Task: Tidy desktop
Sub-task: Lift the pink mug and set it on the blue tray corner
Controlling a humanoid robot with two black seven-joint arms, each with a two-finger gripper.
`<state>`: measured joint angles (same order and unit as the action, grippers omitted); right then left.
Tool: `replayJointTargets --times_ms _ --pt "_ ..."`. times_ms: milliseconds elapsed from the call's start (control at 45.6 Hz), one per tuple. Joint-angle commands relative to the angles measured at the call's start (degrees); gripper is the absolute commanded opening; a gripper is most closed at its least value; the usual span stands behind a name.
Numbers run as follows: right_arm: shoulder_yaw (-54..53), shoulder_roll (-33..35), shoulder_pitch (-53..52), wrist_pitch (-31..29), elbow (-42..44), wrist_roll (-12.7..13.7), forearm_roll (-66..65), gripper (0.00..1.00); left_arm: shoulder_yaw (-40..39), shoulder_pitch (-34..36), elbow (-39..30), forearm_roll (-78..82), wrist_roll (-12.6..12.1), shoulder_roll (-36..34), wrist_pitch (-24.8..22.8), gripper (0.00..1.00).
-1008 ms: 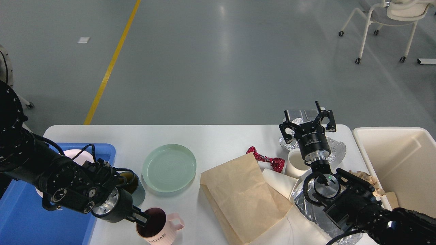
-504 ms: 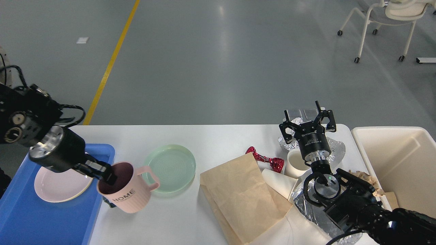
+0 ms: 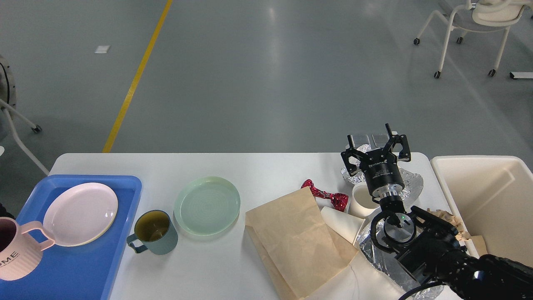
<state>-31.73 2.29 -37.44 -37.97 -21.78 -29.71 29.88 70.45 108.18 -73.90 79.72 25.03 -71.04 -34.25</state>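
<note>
The white desktop fills the lower view. A pink ribbed mug sits at the left edge over the blue tray; whether anything holds it is cut off by the view's edge. My left gripper is out of view. A pink plate lies in the tray. A teal mug and a pale green plate stand on the desktop. My right gripper is open and empty, above crumpled foil at the far right corner.
A brown paper bag lies flat at centre right, with a red foil wrapper and a white paper cup beside it. A cream bin stands off the right end. More foil and brown paper lie under my right arm.
My left arm lifted the pink mug from the front of the desktop, carried it left over the tray, and left the view. The teal mug now shows. The right arm has not moved.
</note>
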Motion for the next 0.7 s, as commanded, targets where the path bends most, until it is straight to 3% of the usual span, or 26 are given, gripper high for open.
replayJointTargets --times_ms 0,131,394,591,635,679 --pt "0.0 0.0 0.0 0.0 0.1 -0.1 0.0 1.0 -3.0 -14.2 5.1 -0.5 0.1 1.0 9.4 0.01" --pt "0.0 0.0 0.0 0.0 0.0 0.0 0.0 1.0 -9.1 -25.6 11.6 -3.2 0.6 4.2 13.8 0.01" --pt "0.0 0.0 0.0 0.0 0.1 0.0 0.1 1.0 -22.5 -48.1 28.5 -8.7 4.1 11.7 17.6 0.01" --pt "0.0 0.0 0.0 0.0 0.1 -0.1 0.0 1.0 -24.7 -51.9 33.8 -11.3 5.6 15.2 18.2 0.06" --pt "0.0 0.0 0.0 0.0 0.0 0.0 0.0 1.0 -24.7 -51.9 33.8 -11.3 5.6 15.2 18.3 0.11" --pt "0.0 0.0 0.0 0.0 0.0 -0.1 0.0 1.0 -24.8 -51.8 33.8 -11.3 5.7 15.2 18.3 0.24"
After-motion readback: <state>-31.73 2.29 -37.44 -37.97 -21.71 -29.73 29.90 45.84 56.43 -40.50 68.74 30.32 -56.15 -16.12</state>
